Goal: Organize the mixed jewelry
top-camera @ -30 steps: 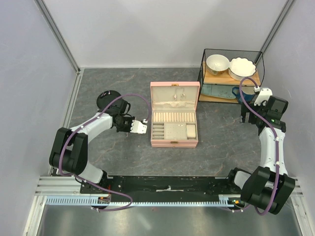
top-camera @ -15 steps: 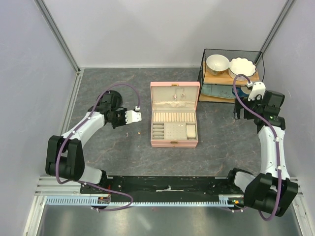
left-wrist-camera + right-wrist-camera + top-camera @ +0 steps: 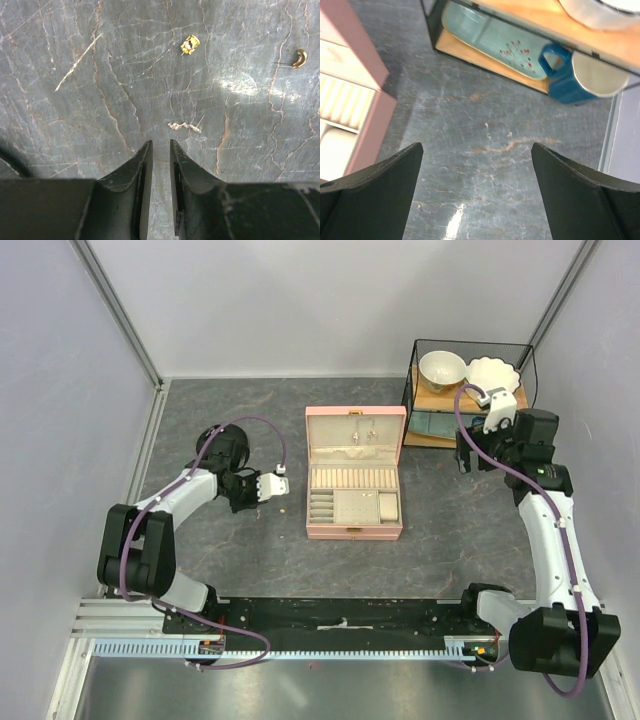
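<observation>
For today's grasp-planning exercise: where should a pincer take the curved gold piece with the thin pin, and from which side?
Pinch the curved gold piece across its thick body, from straight above: it lies flat on the table; the pin looks too thin.

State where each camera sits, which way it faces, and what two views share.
Top external: above and behind, looking down on the table; left arm and right arm show.
Left wrist: faces down at gold jewelry piece and crescent piece; left pincer slightly open.
Right wrist: faces down toward the wire rack; right pincer wide open.
Shared: pink jewelry box, in top and right wrist.
</observation>
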